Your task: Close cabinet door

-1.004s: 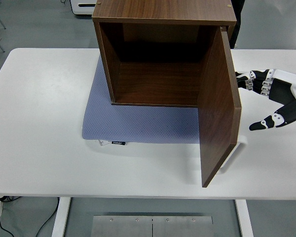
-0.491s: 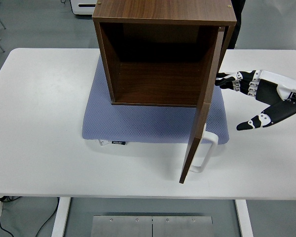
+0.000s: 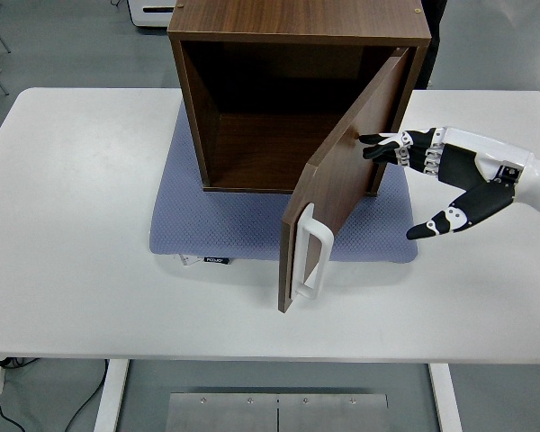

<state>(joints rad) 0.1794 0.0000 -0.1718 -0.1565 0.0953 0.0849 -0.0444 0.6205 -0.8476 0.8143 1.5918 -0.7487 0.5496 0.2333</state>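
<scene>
The cabinet door (image 3: 337, 175) is hinged on the right side of the brown wooden cabinet (image 3: 297, 27) and stands about half shut, its free edge angled out toward the near side of the white table (image 3: 72, 225). It looks like a stiff, flat wood panel, light enough to swing freely on its hinges, so a plain push on the outer face should do; the white handle (image 3: 308, 252) near the free edge is the other place to take hold. The right hand (image 3: 432, 180) holds nothing: fingers extended and spread, fingertips (image 3: 371, 144) at or touching the door's outer face, thumb hanging apart below. The cabinet sits on a blue-grey mat (image 3: 225, 225) and its visible interior looks empty
</scene>
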